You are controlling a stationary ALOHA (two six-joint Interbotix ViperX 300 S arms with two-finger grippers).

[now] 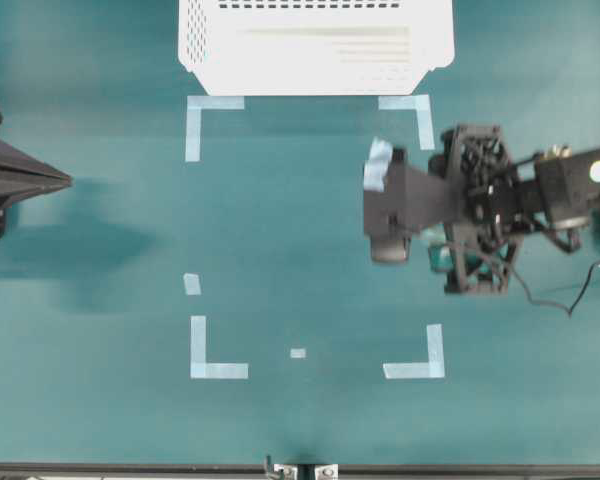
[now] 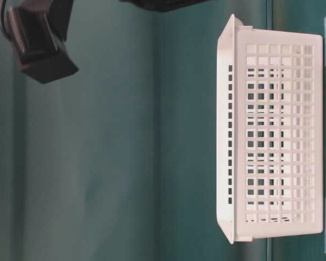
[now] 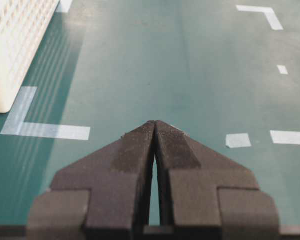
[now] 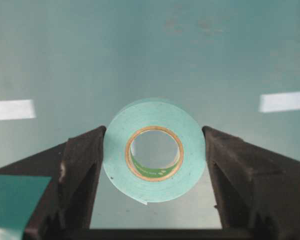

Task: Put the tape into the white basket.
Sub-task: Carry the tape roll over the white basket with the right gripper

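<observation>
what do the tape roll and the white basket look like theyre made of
The tape: matte mint wrap, possibly paper or vinyl, around a tan core that looks like cardboard. The white basket: probably moulded plastic, judging by its smooth, slightly glossy white walls with even rows of punched holes.

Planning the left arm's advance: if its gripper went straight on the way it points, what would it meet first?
Nothing, as far as the left wrist view shows: ahead of the shut left gripper is bare green tabletop. The white perforated plastic basket sits off to one side.
</observation>
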